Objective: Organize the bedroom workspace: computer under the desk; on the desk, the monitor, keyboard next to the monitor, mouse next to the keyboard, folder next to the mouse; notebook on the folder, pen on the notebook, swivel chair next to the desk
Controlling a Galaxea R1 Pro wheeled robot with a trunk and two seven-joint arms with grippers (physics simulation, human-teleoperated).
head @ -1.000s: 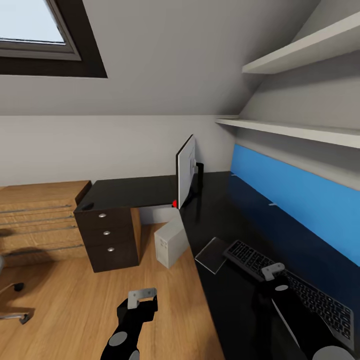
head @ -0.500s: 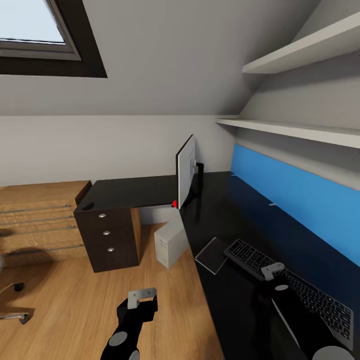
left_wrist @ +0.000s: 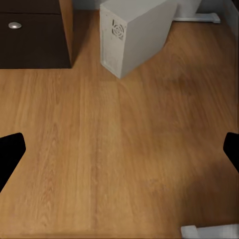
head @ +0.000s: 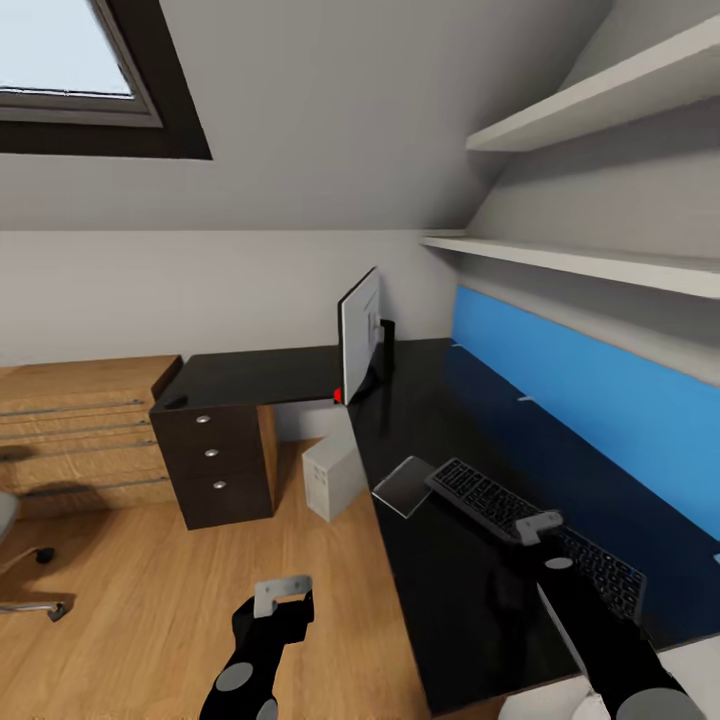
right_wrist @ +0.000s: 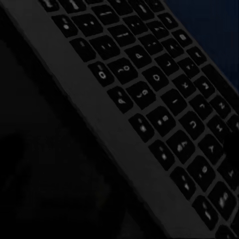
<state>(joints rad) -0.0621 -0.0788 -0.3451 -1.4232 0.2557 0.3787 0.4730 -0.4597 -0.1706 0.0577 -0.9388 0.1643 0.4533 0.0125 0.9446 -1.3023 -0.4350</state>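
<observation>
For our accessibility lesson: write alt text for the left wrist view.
A light grey computer tower stands on a wood plank floor, beside a dark drawer unit with a round knob. The left gripper's two black fingertips sit wide apart at the edges.

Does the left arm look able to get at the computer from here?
Probably yes. The left gripper hangs over bare floor, nothing between it and the computer, whose near faces stand exposed beside the drawer unit.
</observation>
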